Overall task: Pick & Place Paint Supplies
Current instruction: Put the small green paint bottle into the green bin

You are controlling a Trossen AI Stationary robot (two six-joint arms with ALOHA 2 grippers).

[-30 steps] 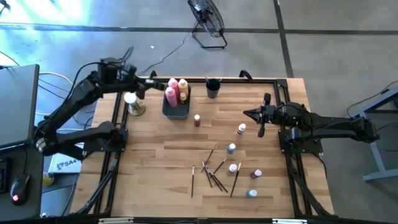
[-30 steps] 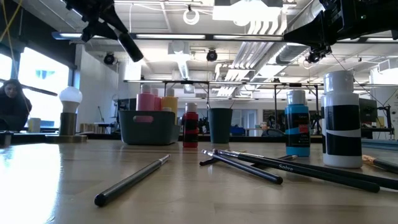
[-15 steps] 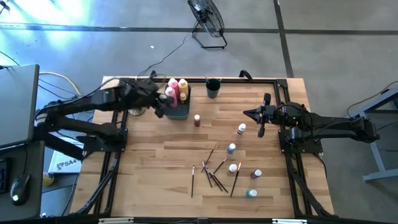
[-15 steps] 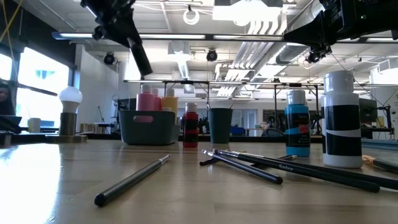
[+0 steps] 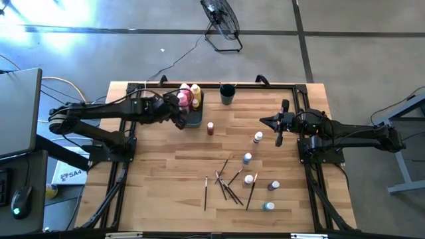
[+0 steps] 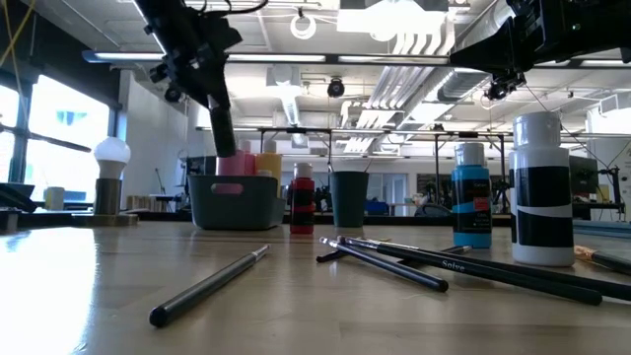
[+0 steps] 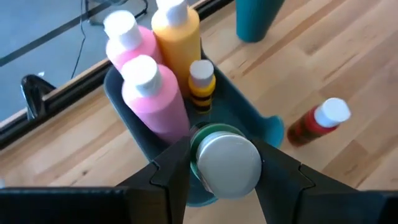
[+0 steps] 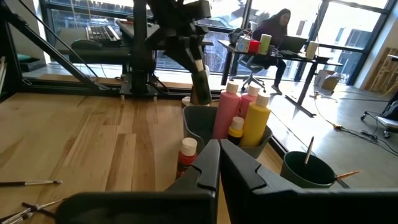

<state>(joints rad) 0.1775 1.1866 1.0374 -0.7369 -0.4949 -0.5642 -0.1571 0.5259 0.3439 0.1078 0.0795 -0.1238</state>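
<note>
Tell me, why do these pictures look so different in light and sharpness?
High view: blue-white glare washes the floor at top left. Low view: bright ceiling lights leave the dark grey plastic bin backlit, and the near black-handled paintbrush blurs. Left wrist view: evenly lit, the white-capped green paint bottle looms large.

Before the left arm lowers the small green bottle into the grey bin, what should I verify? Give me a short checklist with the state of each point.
1. Grip: the left tool holds the small green bottle between its fingers, white cap facing the wrist camera: ok.
2. Position: the bottle is above the grey bin, near its free end: ok.
3. Free space: two pink bottles, a yellow bottle and a small yellow bottle fill one end; the bin floor below the green bottle looks bare: ok.
4. Height above the bin floor: cannot tell.
5. Red bottle stands on the table outside the bin, away from the path: ok.
6. Right tool is shut and far from the bin: ok.
</note>
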